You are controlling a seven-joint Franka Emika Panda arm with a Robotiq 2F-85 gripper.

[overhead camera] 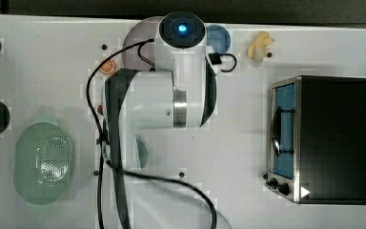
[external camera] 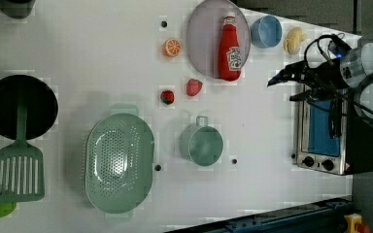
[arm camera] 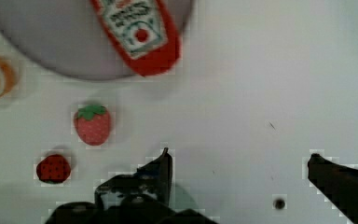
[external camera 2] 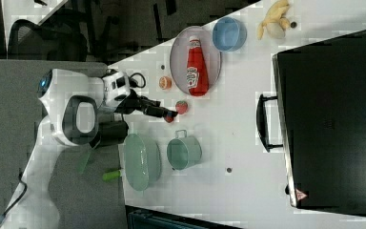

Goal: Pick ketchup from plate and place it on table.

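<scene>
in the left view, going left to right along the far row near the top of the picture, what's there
orange slice → plate with the ketchup lying on it → blue bowl → banana

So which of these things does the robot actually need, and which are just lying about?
Needed: ketchup, lying on the plate; table; open gripper.

Lying about: orange slice, two strawberries, blue bowl, green basket, green pot, toaster oven.

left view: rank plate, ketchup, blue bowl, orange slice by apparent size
1. plate
2. ketchup, lying on the plate
3. blue bowl
4. orange slice

The bowl's width falls well short of the bottle's length.
</scene>
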